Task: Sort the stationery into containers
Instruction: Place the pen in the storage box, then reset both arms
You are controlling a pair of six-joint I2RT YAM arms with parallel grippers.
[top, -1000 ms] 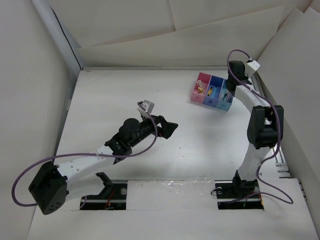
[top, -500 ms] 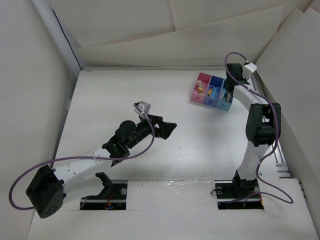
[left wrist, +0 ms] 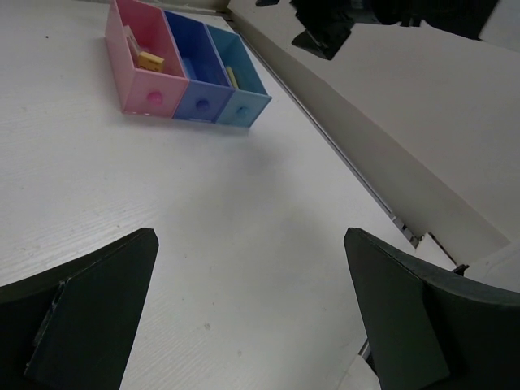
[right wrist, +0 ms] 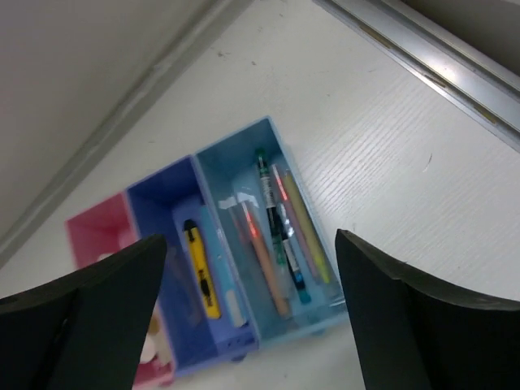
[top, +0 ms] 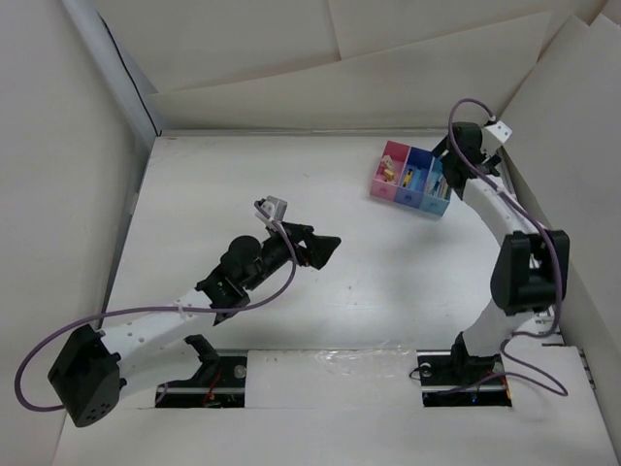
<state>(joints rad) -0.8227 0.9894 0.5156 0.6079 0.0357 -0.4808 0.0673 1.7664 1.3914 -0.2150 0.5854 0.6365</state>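
We see the table (left wrist: pixel 244 203) as a matt white board with a fine, wood-like grain. The containers (left wrist: pixel 199 104) look like smooth plastic with a soft shine. The pens (right wrist: pixel 276 236) inside the containers seem to be glossy plastic. Just beside the containers runs a rail (right wrist: pixel 422 61) of dull, brushed metal. The left gripper (left wrist: pixel 249 236) and the right gripper (right wrist: pixel 250 237) have fingers (right wrist: pixel 406 309) of matt black plastic. Behind the containers, the walls (top: pixel 388 87) look like matt white paper sheets.

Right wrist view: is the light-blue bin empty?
No, the light-blue bin holds several pens lying side by side along its length.
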